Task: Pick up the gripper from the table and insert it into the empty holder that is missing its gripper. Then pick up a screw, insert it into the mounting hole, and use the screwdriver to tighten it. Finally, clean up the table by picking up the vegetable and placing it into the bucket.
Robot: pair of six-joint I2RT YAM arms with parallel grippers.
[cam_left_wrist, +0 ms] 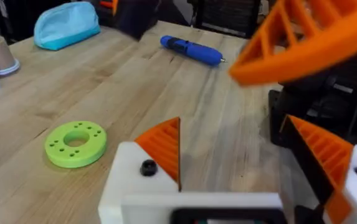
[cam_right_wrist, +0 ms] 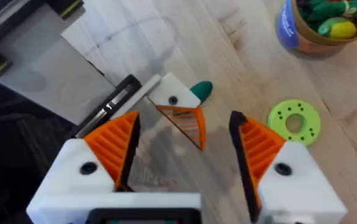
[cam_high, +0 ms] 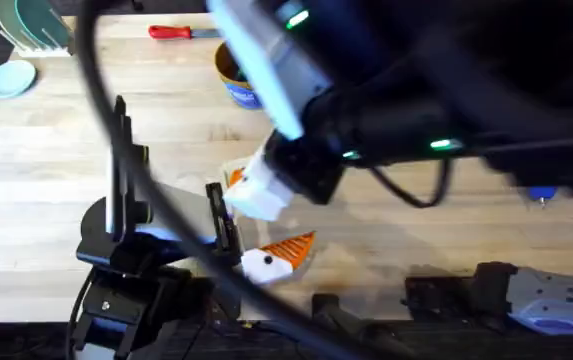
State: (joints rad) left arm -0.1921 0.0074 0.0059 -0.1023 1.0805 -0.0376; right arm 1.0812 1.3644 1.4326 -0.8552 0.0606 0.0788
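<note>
Overhead: my right arm reaches across the middle, close under the camera, with the right gripper (cam_high: 251, 190) hanging just above the left gripper (cam_high: 278, 255) on the wooden surface (cam_high: 46, 180). The two are crowded together, and that is my main worry. The bucket (cam_high: 231, 75) stands farther back, half hidden by the arm, so I would judge a carry to it partly blind.

Left wrist: the left jaws stand wide apart and hold nothing. An orange finger (cam_left_wrist: 303, 37) of the other arm hangs close in front. The screwdriver (cam_left_wrist: 190, 50) lies well away across the surface, and a green disc (cam_left_wrist: 75, 143) lies nearer.

Right wrist: the right jaws are spread wide and empty. The vegetable (cam_right_wrist: 202, 90) lies on the surface, showing as a dark green end beside the white finger block (cam_right_wrist: 169, 93) of the left arm. That block and its orange wedge sit between my jaws and the vegetable. If I go down from here, I expect to hit the block before I reach the toy. A smooth, rounded toy caught only by its end could also squirt out and roll under the left arm. I cannot tell whether the orange piece is screwed fast, so a knock might loosen it. The bucket (cam_right_wrist: 318, 25) already holds other toys.
</note>
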